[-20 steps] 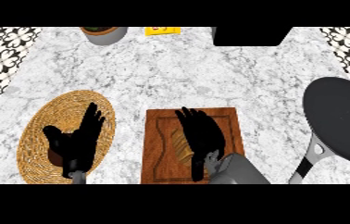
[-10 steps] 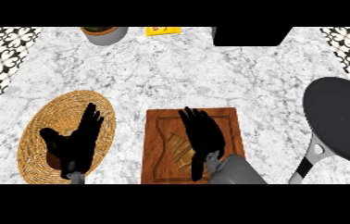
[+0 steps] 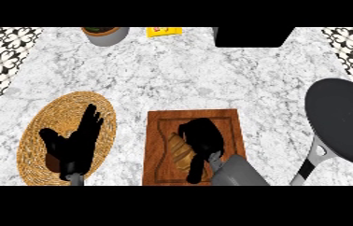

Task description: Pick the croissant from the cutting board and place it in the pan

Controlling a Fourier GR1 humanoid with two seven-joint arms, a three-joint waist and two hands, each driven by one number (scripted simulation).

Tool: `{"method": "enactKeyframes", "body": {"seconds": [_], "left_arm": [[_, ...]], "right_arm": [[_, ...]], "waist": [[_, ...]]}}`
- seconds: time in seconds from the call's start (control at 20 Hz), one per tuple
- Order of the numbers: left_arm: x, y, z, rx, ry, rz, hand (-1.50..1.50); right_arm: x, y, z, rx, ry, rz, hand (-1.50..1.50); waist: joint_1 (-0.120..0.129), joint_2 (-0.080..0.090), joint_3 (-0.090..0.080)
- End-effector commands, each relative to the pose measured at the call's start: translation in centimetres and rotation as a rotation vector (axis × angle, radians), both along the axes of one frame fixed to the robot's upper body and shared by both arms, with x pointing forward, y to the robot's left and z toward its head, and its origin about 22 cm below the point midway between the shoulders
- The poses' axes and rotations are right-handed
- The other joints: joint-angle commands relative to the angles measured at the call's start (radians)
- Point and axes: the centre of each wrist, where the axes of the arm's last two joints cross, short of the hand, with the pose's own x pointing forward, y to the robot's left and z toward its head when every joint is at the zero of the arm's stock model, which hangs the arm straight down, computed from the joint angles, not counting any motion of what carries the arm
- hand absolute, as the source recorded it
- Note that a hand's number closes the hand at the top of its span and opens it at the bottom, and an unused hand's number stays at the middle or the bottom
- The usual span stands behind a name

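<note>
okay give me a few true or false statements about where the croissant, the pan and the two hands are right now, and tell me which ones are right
1. The croissant lies on the cutting board. True.
2. The pan sits at the left edge of the counter. False: it is at the right edge, its handle pointing toward the lower edge of the view.
3. The right hand is over the cutting board with fingers curled down at the croissant. True.
4. The left hand holds the croissant. False: it rests open over the woven mat, fingers up.
5. The croissant is already in the pan. False: it is on the board.
</note>
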Motion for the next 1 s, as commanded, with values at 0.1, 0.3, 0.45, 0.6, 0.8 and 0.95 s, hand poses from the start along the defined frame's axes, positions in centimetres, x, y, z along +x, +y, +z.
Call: {"method": "enactKeyframes", "body": {"seconds": [0.1, 0.3, 0.45, 0.6, 0.8, 0.95], "left_arm": [[0.7, 2.2, 1.3, -0.012, 0.031, 0.014, 0.0], [0.3, -0.5, 0.3, -0.002, 0.022, 0.024, 0.0], [-0.9, 1.0, -0.2, 0.009, 0.034, 0.045, 0.0], [-0.8, 0.7, 0.0, 0.008, 0.015, 0.029, 0.0], [-0.3, -0.4, 0.0, 0.006, 0.03, -0.023, 0.0], [-0.7, -0.6, 0.0, 0.005, 0.033, -0.019, 0.0]], "right_arm": [[-1.3, 1.3, 0.0, -0.007, -0.043, 0.004, 1.5], [2.3, -1.7, 0.7, -0.037, -0.045, -0.195, 1.5], [5.9, -7.1, 1.5, -0.038, -0.053, -0.683, 1.5], [8.5, -10.4, 3.0, -0.07, -0.092, -1.024, 1.5], [11.8, -9.0, 6.3, -0.155, -0.297, -1.227, 1.5], [13.4, -10.3, 9.2, -0.226, -0.533, -1.309, 1.5]], "waist": [[0.002, 0.008, 0.0], [-0.003, 0.009, 0.0], [-0.02, 0.015, -0.001], [-0.008, 0.025, -0.002], [0.036, 0.024, -0.002], [0.034, 0.017, -0.002]]}}
